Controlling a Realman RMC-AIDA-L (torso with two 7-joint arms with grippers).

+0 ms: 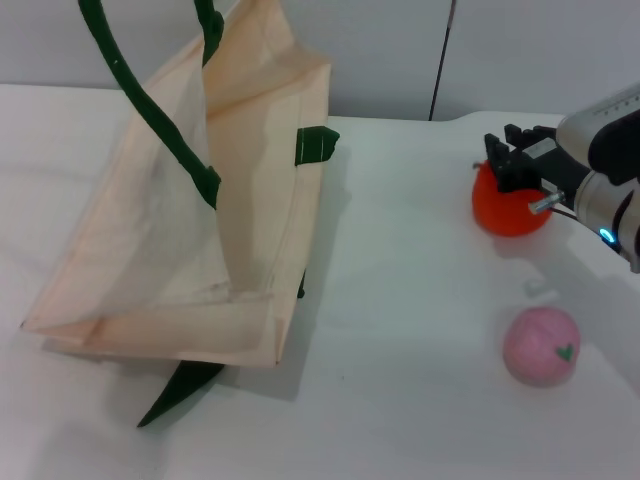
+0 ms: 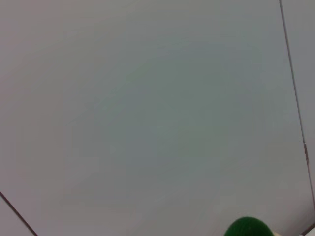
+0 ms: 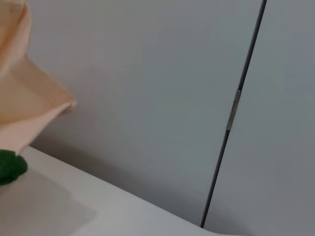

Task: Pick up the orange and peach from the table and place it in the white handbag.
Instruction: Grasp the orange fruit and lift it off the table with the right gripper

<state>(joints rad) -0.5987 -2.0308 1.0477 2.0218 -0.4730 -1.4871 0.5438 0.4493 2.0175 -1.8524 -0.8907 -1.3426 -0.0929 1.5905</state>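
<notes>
Across the white table (image 1: 400,300), the biggest thing before me is the white handbag (image 1: 250,200), standing open on my left side with its mouth gaping toward me. Its dark green handles (image 1: 150,110) rise out of the top of the head view, and a green side tab (image 1: 318,143) sticks out at its far right edge. My right wrist view catches a corner of that cream fabric (image 3: 19,103) and a bit of green (image 3: 10,167) against the grey wall (image 3: 147,98). My left wrist view shows only wall and a green blob at the lower edge, and my left gripper itself is nowhere in sight.

On my right side, well apart from the bag, sits the orange (image 1: 510,205). My right gripper (image 1: 512,165) is down on its top, black fingers (image 1: 497,160) spread over the upper surface and touching it. I cannot tell whether they have closed enough to grip the fruit, which rests on the table.

Nearer to me, and apart from the orange, lies the peach (image 1: 541,346), green leaf mark facing up, untouched. Between the two fruits is a small white scrap (image 1: 539,289).
</notes>
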